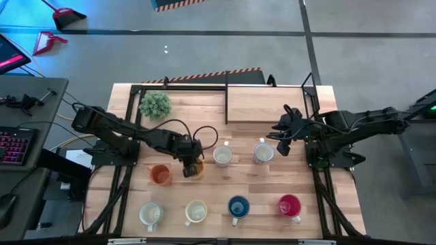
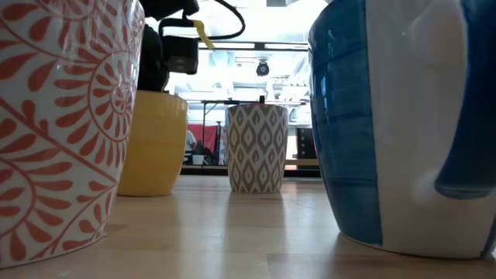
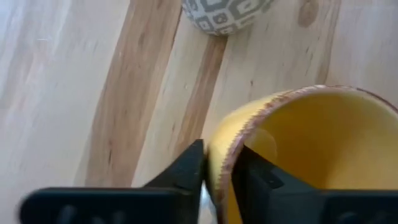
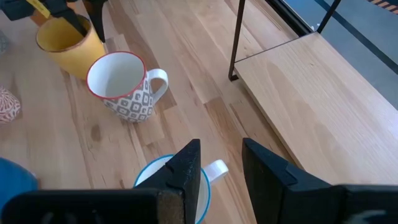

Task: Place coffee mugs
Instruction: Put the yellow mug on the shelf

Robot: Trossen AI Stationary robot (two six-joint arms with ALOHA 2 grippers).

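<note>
A yellow mug (image 1: 194,168) stands on the table left of the middle, with my left gripper (image 1: 191,155) shut on its rim from above. Beside it stand an orange mug (image 1: 160,175), a grey-patterned mug (image 1: 222,156) and a blue-rimmed white mug (image 1: 263,152). Along the near edge stand an orange-patterned mug (image 1: 150,214), a cream mug (image 1: 196,212), a blue mug (image 1: 238,207) and a red-pink mug (image 1: 289,205). My right gripper (image 4: 221,171) hangs open above the blue-rimmed mug (image 4: 146,186), touching nothing. My left gripper pinches the yellow mug's wall at the rim (image 3: 219,163), one finger (image 3: 186,171) outside and the other (image 3: 258,177) inside the mug. The fingers come steeply down from above, slanting from the table's left. The mug stands upright with its bottom (image 2: 149,188) on the table.
A raised wooden shelf (image 1: 269,105) in a black frame fills the far right of the table. A small green plant (image 1: 155,104) sits at the far left. Bare wood lies between the two rows of mugs.
</note>
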